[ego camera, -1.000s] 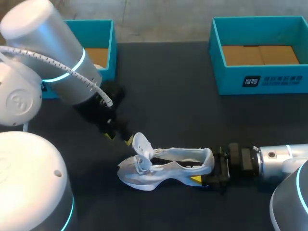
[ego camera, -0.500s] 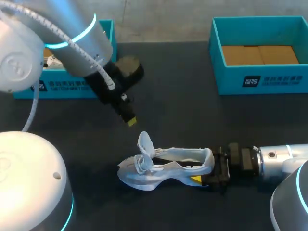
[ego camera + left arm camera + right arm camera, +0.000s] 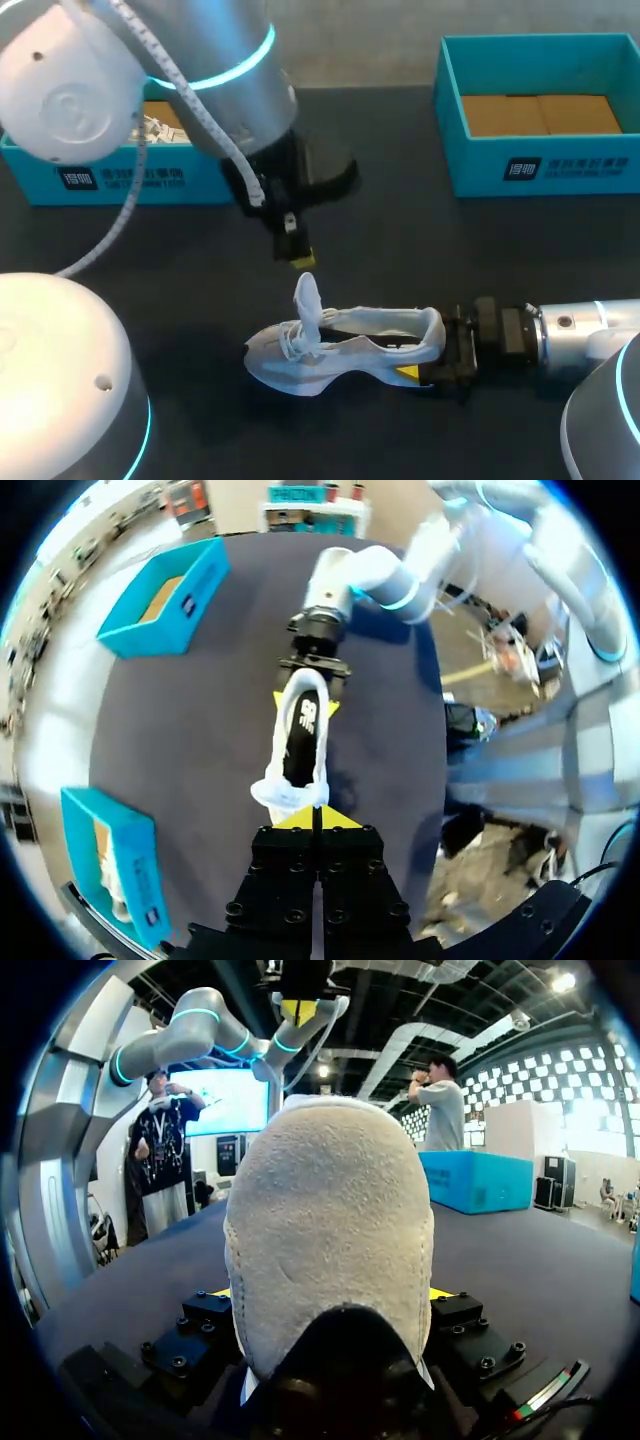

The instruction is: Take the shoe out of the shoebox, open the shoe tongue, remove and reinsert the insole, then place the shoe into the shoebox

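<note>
With the left claw [image 3: 300, 258] pinched shut on nothing, hanging well above the shoe [image 3: 345, 352], yellow tips some way over the upright tongue [image 3: 307, 293] and apparently not touching it. Clamping the heel from both sides with the right claw [image 3: 428, 350], pinning the shoe sole-down on the desk [image 3: 400, 230], out of both the left shoebox [image 3: 100, 178] and the right shoebox [image 3: 560, 165] and well apart from each. Looking along the left fingers, finding the shoe running straight away from them: toe end nearest, tongue under the tips, heel farthest, in the other claw's grip. Lying, then, with the long axis across the desk, toe toward the left arm, heel toward the right. Judging the insole step to be next, with the shoe's opening sitting just past the tongue on the heel side. Probably needing to part the left fingers and come down a little further along that axis, the left claw being the free one and the nearer to the opening.
</note>
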`<state>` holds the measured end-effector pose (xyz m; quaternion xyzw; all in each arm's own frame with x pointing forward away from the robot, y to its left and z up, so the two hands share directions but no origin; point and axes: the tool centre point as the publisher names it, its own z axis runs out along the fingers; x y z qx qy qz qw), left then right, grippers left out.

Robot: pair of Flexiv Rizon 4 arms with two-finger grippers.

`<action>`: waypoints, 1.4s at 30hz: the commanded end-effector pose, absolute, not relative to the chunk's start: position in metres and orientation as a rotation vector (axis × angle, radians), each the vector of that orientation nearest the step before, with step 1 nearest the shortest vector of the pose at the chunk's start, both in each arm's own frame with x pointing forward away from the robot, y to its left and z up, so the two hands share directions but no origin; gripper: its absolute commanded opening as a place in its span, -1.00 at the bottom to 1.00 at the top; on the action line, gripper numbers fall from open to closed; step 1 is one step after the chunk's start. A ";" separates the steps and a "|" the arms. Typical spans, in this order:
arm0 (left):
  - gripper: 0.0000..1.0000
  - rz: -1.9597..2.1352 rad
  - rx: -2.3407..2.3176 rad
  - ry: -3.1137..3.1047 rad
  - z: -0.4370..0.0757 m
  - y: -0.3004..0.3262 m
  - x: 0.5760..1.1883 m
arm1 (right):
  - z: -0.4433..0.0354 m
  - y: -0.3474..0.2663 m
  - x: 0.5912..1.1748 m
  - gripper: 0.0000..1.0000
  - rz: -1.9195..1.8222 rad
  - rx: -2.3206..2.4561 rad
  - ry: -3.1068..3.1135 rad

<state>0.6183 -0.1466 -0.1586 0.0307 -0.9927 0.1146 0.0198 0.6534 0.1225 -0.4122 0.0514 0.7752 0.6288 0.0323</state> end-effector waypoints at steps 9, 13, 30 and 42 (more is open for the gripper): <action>-1.00 0.165 -0.260 -3.044 -0.201 -0.194 0.628 | -0.412 0.123 0.652 -1.00 1.931 0.161 2.386; -1.00 0.120 -0.345 -3.001 -0.218 -0.204 0.630 | -0.412 0.123 0.652 -1.00 1.931 0.161 2.386; -1.00 0.126 -0.405 -2.956 -0.276 -0.226 0.630 | -0.412 0.123 0.652 -1.00 1.931 0.161 2.386; -1.00 0.133 -0.426 -2.956 -0.303 -0.236 0.631 | -0.412 0.123 0.652 -1.00 1.931 0.161 2.386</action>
